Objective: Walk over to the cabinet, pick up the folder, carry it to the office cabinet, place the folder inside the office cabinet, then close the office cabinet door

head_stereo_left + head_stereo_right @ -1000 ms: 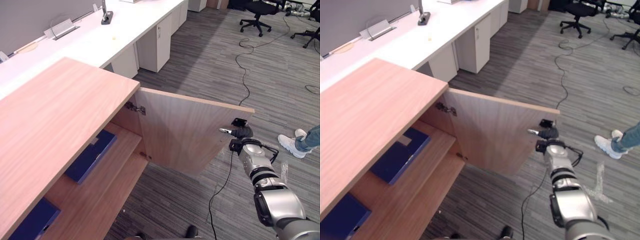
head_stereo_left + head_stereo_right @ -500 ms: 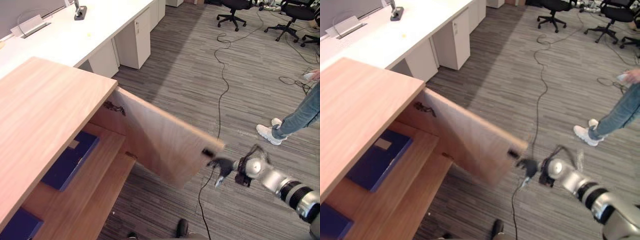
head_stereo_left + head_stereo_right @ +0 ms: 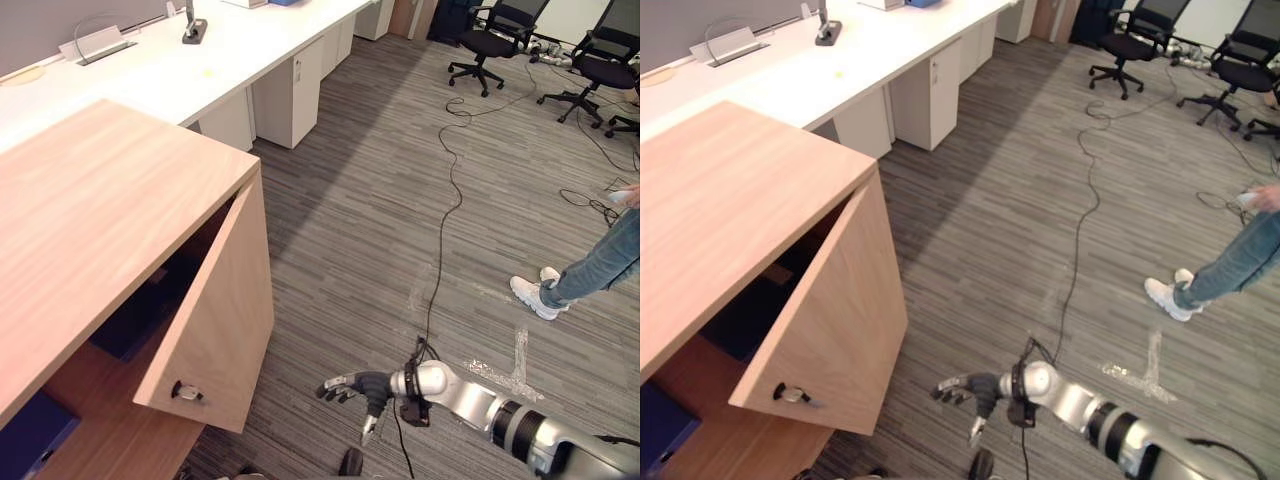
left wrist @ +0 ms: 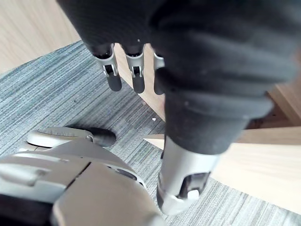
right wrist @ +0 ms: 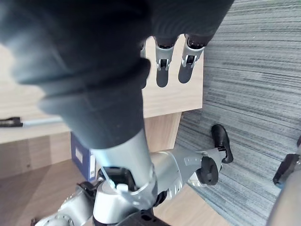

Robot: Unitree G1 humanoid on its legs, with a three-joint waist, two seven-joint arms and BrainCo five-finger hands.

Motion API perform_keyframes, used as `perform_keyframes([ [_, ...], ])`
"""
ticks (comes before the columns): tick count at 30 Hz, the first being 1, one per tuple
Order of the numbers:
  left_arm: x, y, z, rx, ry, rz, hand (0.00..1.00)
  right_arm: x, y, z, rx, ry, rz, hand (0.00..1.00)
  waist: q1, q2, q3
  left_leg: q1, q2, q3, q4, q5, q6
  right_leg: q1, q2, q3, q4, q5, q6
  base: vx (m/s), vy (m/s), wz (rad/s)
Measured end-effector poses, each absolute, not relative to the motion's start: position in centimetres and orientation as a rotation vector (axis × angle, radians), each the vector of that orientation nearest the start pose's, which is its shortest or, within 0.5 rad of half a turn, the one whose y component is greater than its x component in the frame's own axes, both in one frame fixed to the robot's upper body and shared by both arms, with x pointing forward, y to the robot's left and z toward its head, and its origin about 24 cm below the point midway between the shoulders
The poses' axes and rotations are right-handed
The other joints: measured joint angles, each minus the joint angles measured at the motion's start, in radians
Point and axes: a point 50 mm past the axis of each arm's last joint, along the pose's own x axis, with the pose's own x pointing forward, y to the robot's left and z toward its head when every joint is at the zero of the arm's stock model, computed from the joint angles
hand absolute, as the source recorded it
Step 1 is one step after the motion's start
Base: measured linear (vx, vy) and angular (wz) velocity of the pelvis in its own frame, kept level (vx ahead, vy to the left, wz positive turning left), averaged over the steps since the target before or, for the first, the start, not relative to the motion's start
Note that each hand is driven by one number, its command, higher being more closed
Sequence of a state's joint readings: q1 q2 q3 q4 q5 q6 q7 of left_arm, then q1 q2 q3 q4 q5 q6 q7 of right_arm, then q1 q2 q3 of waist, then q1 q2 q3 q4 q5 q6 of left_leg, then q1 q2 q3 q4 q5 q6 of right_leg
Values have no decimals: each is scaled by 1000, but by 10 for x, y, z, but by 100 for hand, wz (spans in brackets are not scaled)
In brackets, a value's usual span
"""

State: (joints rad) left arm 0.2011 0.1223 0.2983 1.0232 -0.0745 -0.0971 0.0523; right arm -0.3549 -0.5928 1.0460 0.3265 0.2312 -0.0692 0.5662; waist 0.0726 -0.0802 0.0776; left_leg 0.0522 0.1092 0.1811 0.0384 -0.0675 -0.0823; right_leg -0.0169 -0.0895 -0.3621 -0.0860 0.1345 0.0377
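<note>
1. Right hand [image 3: 350, 386] hangs low over the grey carpet [image 3: 370, 210], its fingers spread loose with nothing in them. It is near the free edge of the cabinet door [image 3: 225, 320] but apart from it.
2. Left hand [image 4: 114, 75] shows in its own wrist view with its fingers straight and empty, above the carpet and beside pale wood.
3. That makes two hands, and neither holds anything.
4. One wooden office cabinet [image 3: 100, 210] stands at the robot's left. Its right door is ajar, swung most of the way towards shut, and carries one small metal handle [image 3: 186, 392] at its lower free corner.
5. Two folders lie inside the cabinet. One blue folder [image 3: 128, 322] rests on the upper shelf, in shadow behind the door. A second blue folder [image 3: 28, 442] lies lower down, at the near left corner.
6. Both folders are to the robot's left of the right hand. The door stands between the hand and the upper one, and no finger touches either.
7. One person stands on the carpet well off to the robot's right, seen as a jeans leg and a white shoe [image 3: 535, 297].
8. Farther off, three black office chairs stand on the carpet, and one long white desk [image 3: 150, 80] runs behind the cabinet.
</note>
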Motion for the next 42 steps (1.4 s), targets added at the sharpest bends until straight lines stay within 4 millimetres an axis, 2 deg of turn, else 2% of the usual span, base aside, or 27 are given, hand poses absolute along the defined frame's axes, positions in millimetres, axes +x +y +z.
perform_keyframes([
  [4, 50, 244, -156, -59, 1078, 496, 0, 194, -87, -51, -574, 511, 1436, 0, 15, -3, 2, -1, 0, -2, 0, 0, 0, -1, 0, -1, 1, 0, 0, 0, 0, 0],
  [11, 47, 247, -156, -82, 1075, 547, 0, 195, -82, -65, -646, 538, 1420, 0, 45, -17, 12, -21, -6, -37, -1, 8, 4, -2, -7, -35, 2, 0, 0, 0, 25, 15],
  [14, 49, 244, -157, -95, 1071, 549, 0, 197, -76, -76, -683, 558, 1379, 0, 55, -28, 19, -46, -15, -83, -1, 22, 8, -2, -16, -78, 2, 0, 0, -19, 25, 41],
  [16, 50, 243, -157, -95, 1070, 557, 0, 203, -73, -87, -737, 578, 1290, 0, 79, -30, 21, -55, -24, -111, -1, 29, 12, 3, -26, -102, 2, -1, 1, -25, 48, 38],
  [18, 53, 240, -157, -94, 1063, 553, 0, 208, -76, -94, -760, 599, 1206, 0, 90, -27, 22, -59, -33, -135, -1, 34, 15, 13, -36, -125, 2, -2, 3, -13, 67, 51],
  [21, 60, 236, -156, -72, 1046, 522, 0, 207, -104, -115, -790, 716, 982, 0, 85, -5, 36, -73, -78, -246, 42, 26, 36, 72, -94, -236, 43, -33, 44, 3, 119, 105],
  [22, 63, 232, -155, -59, 1039, 499, 0, 201, -121, -122, -781, 773, 904, 0, 81, 9, 39, -96, -99, -293, 85, 5, 51, 71, -132, -276, 119, -68, 57, 15, 243, 161],
  [23, 69, 226, -156, -40, 1031, 454, 0, 189, -150, -132, -734, 873, 751, 0, 74, 46, 52, -129, -126, -377, 150, -24, 73, 56, -189, -281, 271, -110, 32, 23, 267, 168],
  [24, 70, 224, -156, -28, 1032, 433, 0, 183, -160, -135, -708, 907, 688, 0, 68, 58, 53, -140, -136, -412, 168, -28, 78, 37, -208, -245, 338, -122, 12, 49, 332, 199],
  [25, 73, 224, -155, 11, 1031, 394, 0, 169, -174, -142, -610, 967, 533, 0, 58, 77, 60, -163, -149, -482, 201, -29, 83, -17, -208, -55, 428, -180, 12, 63, 213, 159],
  [26, 76, 227, -154, 25, 1025, 390, 0, 162, -176, -145, -564, 986, 479, 0, 54, 74, 60, -182, -160, -526, 218, -26, 77, -31, -171, 75, 415, -212, 33, 71, 159, 150],
  [28, 78, 231, -153, 42, 1022, 392, 0, 149, -177, -151, -501, 1031, 387, 0, 48, 55, 51, -214, -188, -592, 244, -17, 64, -24, -138, 220, 345, -227, 62, 89, -27, 113],
  [30, 82, 231, -152, 44, 1012, 393, 0, 136, -175, -156, -440, 1075, 334, 0, 44, 32, 42, -223, -215, -638, 254, -14, 48, 5, -138, 222, 256, -217, 69, 82, -164, 94],
  [31, 81, 231, -153, 41, 1017, 396, 0, 132, -168, -158, -409, 1083, 327, 0, 47, 16, 32, -223, -224, -645, 253, -18, 38, 7, -134, 202, 224, -178, 75, 69, -253, 50],
  [33, 78, 229, -154, 27, 1024, 409, 0, 127, -162, -160, -351, 1093, 305, 0, 46, 19, 18, -225, -210, -653, 243, -24, 21, 21, -122, 182, 192, -203, 108, 67, -260, 7],
  [37, 71, 230, -156, 22, 1050, 421, 0, 114, -160, -164, -234, 1121, 217, 0, 24, 20, 6, -202, -126, -690, 150, 8, -30, 24, -55, 145, 171, -208, 85, 9, -248, 12],
  [40, 70, 231, -156, 8, 1051, 436, 0, 109, -163, -165, -183, 1130, 167, 0, 22, 16, 4, -193, -104, -715, 137, 12, -44, 44, -28, 121, 160, -206, 78, 3, -153, 17],
  [42, 70, 232, -156, 6, 1049, 439, 0, 108, -165, -165, -181, 1134, 152, 0, 21, 14, 6, -195, -107, -722, 155, 9, -48, 56, -25, 111, 162, -209, 73, -8, -94, 21],
])
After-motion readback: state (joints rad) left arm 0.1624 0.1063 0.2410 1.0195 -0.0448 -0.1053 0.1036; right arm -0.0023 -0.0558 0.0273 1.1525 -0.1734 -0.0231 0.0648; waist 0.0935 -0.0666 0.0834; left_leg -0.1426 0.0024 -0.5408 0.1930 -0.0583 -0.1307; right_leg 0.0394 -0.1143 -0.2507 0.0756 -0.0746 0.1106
